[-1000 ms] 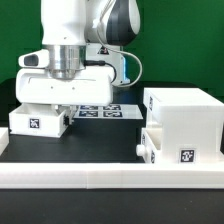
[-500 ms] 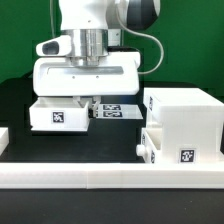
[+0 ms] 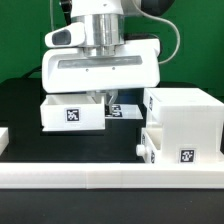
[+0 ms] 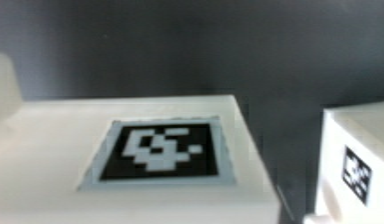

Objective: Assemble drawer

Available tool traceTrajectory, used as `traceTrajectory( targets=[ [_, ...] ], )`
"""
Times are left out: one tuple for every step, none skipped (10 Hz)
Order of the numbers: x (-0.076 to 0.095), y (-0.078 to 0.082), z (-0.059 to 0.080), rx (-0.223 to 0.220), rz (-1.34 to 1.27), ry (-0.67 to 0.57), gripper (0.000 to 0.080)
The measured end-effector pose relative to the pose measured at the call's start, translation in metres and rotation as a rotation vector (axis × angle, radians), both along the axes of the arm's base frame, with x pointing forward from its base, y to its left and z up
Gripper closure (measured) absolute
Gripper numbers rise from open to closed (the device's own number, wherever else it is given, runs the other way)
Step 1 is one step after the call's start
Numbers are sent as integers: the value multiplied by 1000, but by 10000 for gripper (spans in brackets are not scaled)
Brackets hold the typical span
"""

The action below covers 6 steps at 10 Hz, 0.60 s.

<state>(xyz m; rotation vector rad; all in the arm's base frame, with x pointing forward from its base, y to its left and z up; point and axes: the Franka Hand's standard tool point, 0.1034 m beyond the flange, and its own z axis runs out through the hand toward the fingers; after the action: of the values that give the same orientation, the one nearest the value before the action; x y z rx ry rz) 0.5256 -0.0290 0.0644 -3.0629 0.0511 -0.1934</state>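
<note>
Just beside the large casing [image 3: 183,112], on the exterior view's left, the small tray [image 3: 72,113] shows its tagged face. The gripper [image 3: 101,99] stands over it, jaws narrowly apart and clamped on the tray's wall nearest the casing. Beneath lies the black bench [image 3: 70,150].
</note>
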Motion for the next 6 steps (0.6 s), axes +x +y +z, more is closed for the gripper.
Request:
traceTrajectory(
  targets=[
    [0, 0, -1, 0, 5, 1, 758],
    [0, 0, -1, -5, 37, -1, 758],
    [0, 0, -1, -20, 133, -7, 758],
    [1, -1, 2, -48, 295, -14, 758],
    [4, -2, 5, -53, 395, -1, 758],
    [9, -2, 8, -71, 500, -3, 758]
  ],
)
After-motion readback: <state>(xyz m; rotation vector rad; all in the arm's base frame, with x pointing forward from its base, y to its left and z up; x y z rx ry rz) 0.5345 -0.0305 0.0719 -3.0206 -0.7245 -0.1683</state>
